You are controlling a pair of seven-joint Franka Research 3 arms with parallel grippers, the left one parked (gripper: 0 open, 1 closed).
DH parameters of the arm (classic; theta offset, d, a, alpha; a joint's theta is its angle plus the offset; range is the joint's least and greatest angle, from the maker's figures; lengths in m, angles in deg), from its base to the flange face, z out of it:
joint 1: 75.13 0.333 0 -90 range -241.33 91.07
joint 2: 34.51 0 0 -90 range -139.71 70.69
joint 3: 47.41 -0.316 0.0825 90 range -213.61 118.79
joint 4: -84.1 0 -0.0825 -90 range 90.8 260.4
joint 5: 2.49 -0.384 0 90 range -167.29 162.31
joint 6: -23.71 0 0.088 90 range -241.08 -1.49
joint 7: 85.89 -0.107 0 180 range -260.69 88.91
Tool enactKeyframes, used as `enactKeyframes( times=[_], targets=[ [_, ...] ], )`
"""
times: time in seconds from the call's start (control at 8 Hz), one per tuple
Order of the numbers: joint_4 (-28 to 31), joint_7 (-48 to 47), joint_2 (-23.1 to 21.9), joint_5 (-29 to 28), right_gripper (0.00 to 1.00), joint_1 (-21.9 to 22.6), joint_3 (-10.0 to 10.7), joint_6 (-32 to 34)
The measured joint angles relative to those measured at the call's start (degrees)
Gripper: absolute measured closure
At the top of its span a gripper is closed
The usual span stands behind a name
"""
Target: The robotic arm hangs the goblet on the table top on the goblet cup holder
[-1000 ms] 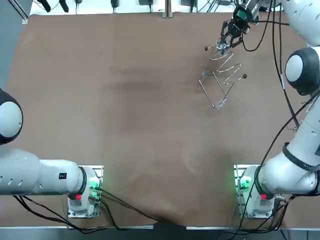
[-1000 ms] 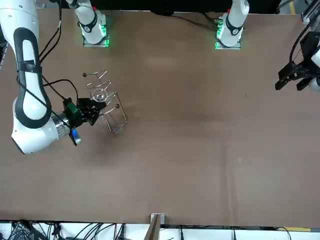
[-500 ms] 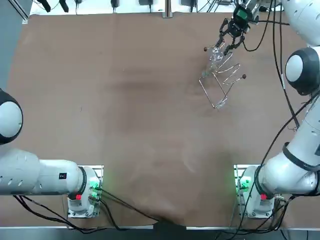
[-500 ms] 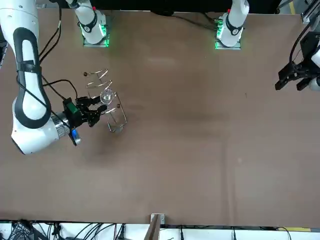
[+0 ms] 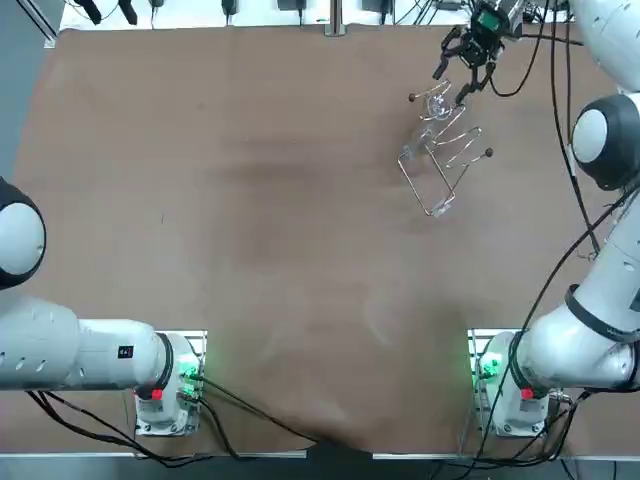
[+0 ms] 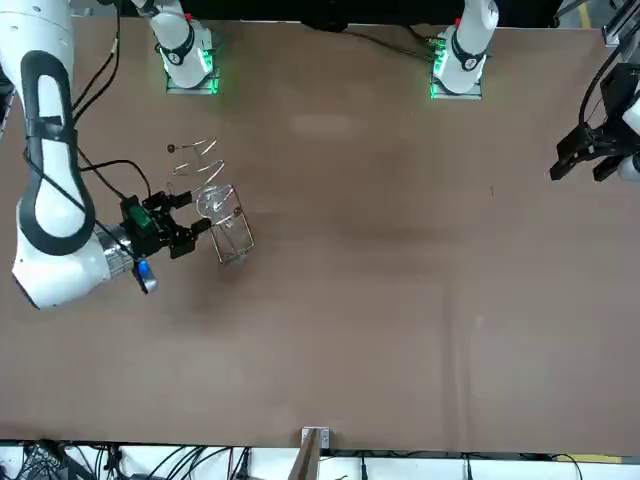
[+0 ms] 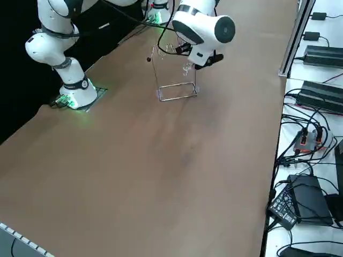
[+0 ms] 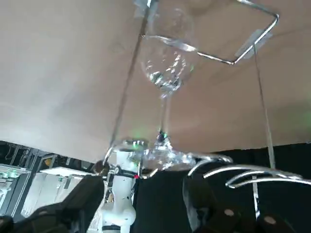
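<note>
Right gripper (image 5: pixel 450 84) released, fingers spread. You have goblet (image 8: pixel 164 73) hanging bowl-down on cup holder (image 5: pixel 440 165), just beyond fingertips, untouched.

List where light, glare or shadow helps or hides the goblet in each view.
Right wrist view: highlights sparkle on the goblet, hung on the wire holder beyond the open right gripper. Top view: the clear goblet barely stands out against the brown table; green base lights glow. Right side view: the space past the table's edge lies in darkness.
</note>
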Motion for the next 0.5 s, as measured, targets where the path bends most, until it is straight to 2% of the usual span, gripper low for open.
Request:
enactKeyframes(
  times=[0.25, 0.5],
  targets=[
    [-5.1, 2.3, -0.7, 1.9, 0.00, -1.8, 0.4, -0.1],
    [-10.7, 8.3, -1.5, 7.4, 0.00, -5.2, 0.6, 0.0]
  ],
)
